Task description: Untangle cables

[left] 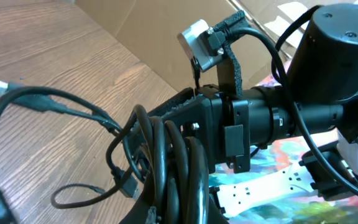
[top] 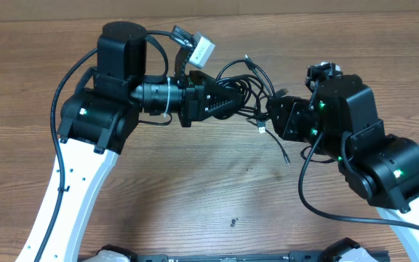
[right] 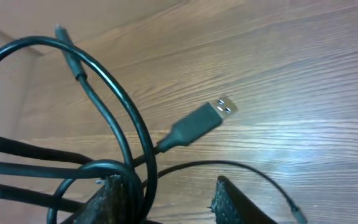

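The cables (top: pixel 249 86) are a tangle of thin black cords held up between my two grippers above mid-table. My left gripper (top: pixel 233 100) points right and is shut on a bunch of the cords (left: pixel 166 162), which run through its jaws in the left wrist view. My right gripper (right: pixel 166 186) faces it from the right and stands open. Cord loops hang against its left finger (right: pixel 110 202), and a thin cord arcs across the gap between its fingers. A silvery USB plug (right: pixel 219 112) lies just beyond the fingertips. One thin strand (top: pixel 282 149) trails toward the near side.
The right arm's wrist and gripper body (left: pixel 253 118) fill the left wrist view close behind the bundle. A small dark speck (top: pixel 233 222) lies on the wooden table (top: pixel 195 182) toward the front. A cardboard edge (top: pixel 282 7) runs along the back.
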Tool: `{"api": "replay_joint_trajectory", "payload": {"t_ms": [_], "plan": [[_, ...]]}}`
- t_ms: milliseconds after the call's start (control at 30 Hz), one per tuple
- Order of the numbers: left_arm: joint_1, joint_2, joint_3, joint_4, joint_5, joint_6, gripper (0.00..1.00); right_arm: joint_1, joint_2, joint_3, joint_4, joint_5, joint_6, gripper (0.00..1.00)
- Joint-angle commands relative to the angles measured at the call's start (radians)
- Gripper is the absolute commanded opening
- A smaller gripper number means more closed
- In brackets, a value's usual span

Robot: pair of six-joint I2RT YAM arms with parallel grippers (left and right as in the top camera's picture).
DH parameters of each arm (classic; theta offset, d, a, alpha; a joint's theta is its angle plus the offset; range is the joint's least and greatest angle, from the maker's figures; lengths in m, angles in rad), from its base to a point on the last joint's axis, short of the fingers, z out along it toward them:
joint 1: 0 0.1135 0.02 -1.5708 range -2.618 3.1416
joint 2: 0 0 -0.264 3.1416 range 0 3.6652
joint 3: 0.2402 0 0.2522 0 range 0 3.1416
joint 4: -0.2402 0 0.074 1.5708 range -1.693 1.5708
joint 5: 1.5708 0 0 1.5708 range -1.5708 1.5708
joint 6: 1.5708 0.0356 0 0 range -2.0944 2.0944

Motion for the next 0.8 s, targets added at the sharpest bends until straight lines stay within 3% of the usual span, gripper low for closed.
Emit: {"api": "replay_joint_trajectory", "payload": {"t_ms": [0, 133, 633, 767], "plan": [[0.086, -0.05, 0.043, 0.075, 0.272, -0.014, 0.04, -0.036, 0.023, -0.036, -0.08, 0.315, -0.014, 0.41], [0.165, -0.05, 0.043, 0.145, 0.454, -0.014, 0.04, -0.036, 0.023, -0.036, -0.125, 0.372, 0.008, 0.45], [0.306, -0.053, 0.043, 0.169, 0.463, -0.044, 0.04, -0.036, 0.023, -0.036, -0.202, 0.425, 0.031, 0.46], [0.418, -0.053, 0.043, 0.185, 0.462, -0.065, 0.04, -0.036, 0.023, -0.036, -0.224, 0.425, 0.031, 0.47]]}}
